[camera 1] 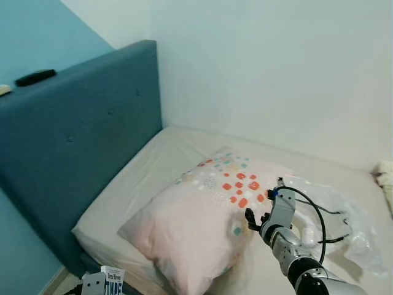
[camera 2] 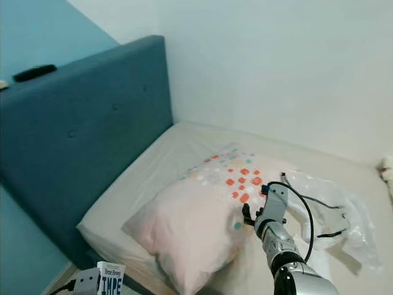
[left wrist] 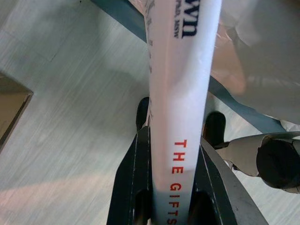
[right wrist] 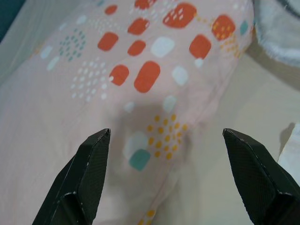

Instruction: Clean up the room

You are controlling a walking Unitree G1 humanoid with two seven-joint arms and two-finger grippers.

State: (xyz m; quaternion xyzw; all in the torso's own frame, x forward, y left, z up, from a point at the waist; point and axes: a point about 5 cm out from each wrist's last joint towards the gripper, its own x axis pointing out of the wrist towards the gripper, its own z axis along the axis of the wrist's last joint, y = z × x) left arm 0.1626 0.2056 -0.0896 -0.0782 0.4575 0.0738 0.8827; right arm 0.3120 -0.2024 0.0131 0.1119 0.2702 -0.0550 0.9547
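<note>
The right gripper has its two black fingers spread wide, hovering just above the near edge of a pale pink pillow printed with red, orange, teal and white spots; no finger touches the fabric. In the head views this gripper sits at the pillow's 3 o'clock side, its silver arm reaching in from the 5 o'clock corner. The left gripper is clamped on the white spine of a paperback book with red lettering, one finger pressed to each cover, over pale wood-grain flooring; in the left eye view the book shows at 7 o'clock, low beside the bed. The pillow lies tilted on a beige fitted mattress; a crumpled clear plastic bag lies at the pillow's 3 o'clock, beyond the arm; a dark blue padded headboard stands at 9 o'clock, with a black oblong object on its top edge.
</note>
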